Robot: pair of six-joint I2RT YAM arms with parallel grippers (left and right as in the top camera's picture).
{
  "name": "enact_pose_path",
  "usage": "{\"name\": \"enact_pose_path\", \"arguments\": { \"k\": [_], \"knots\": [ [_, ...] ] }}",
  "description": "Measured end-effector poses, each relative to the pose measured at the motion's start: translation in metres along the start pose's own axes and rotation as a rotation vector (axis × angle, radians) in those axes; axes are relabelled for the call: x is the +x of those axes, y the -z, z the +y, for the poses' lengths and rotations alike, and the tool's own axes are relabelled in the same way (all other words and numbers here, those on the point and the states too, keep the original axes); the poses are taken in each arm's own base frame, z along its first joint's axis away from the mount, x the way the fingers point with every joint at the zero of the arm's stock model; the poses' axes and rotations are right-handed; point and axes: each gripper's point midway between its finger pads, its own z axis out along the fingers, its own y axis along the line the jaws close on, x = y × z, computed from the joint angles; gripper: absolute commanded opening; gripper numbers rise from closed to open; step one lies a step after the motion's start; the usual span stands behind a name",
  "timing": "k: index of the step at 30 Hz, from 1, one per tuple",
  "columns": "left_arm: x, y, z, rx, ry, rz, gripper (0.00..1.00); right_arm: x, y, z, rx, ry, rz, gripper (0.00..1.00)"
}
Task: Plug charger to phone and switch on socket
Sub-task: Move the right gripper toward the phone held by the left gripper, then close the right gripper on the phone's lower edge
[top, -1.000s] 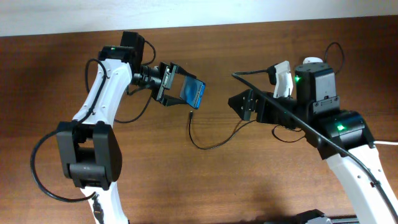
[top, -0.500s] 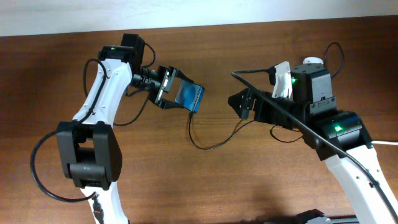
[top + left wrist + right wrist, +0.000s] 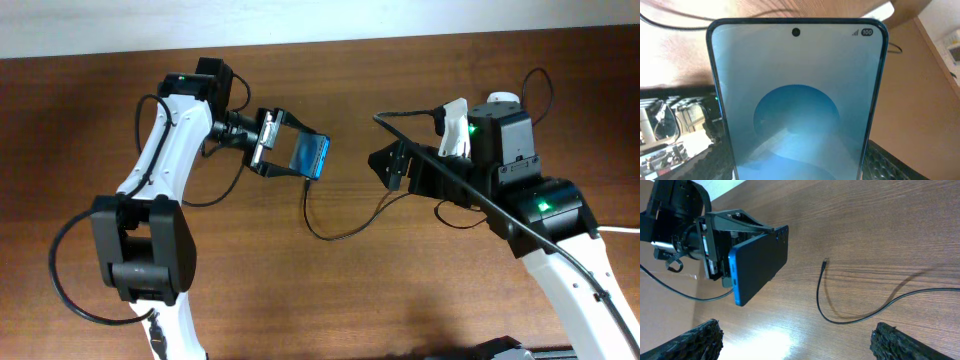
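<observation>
- Left wrist view: the phone (image 3: 797,110) fills the picture, screen toward the camera. The only writing I can read is a small "100" in a pill at the top right corner, with signal bars just beside it. A round camera hole sits at the top centre. The screen is pale blue with a darker blue disc in the middle.
- No brand name is legible on the phone's dark back in the right wrist view, only a bright blue edge.
- The left gripper (image 3: 290,150) is clamped on the phone, its fingers pressing the two long edges. It holds the phone up off the worktop (image 3: 250,280), tilted, with the free end pointing toward the other arm.
- The right gripper (image 3: 388,168) is spread wide with nothing between its fingers. It faces the phone from across a gap and touches nothing.
- The charger (image 3: 330,237) lies on the worktop between the two arms as a thin black loop. Its small tip lies free below the phone, apart from it.
- The socket (image 3: 500,94) shows as a white oblong at the far side of the right arm, partly hidden. Its markings are too small to read.
</observation>
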Motion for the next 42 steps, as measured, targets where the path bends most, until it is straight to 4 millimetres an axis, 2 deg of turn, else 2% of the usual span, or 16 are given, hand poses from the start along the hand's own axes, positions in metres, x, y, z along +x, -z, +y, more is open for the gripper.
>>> {"name": "enact_pose_path", "arguments": {
  "k": [11, 18, 22, 29, 33, 37, 42],
  "knots": [
    [0.011, 0.0, 0.002, 0.006, 0.04, 0.052, 0.0, 0.001, 0.0, -0.004, 0.021, -0.007, 0.0, 0.99],
    [-0.001, 0.0, 0.009, -0.034, 0.039, -0.016, 0.0, 0.001, -0.001, -0.005, 0.024, -0.047, 0.004, 0.99],
    [-0.013, 0.001, 0.016, -0.076, 0.038, -0.089, 0.0, 0.003, -0.015, -0.008, 0.033, -0.083, 0.034, 0.99],
    [-0.023, 0.003, 0.022, -0.108, 0.048, -0.144, 0.0, 0.015, -0.044, 0.019, 0.0, -0.072, 0.072, 1.0],
    [-0.026, 0.003, 0.024, -0.118, 0.051, -0.163, 0.0, 0.015, -0.059, 0.02, 0.017, -0.133, 0.069, 0.92],
    [-0.026, 0.002, 0.024, -0.123, 0.058, -0.168, 0.0, 0.017, -0.08, 0.034, -0.006, -0.175, 0.07, 0.86],
    [-0.024, -0.001, 0.024, -0.13, 0.065, -0.168, 0.0, 0.034, -0.113, 0.045, -0.012, -0.194, 0.122, 0.81]
  ]
}}
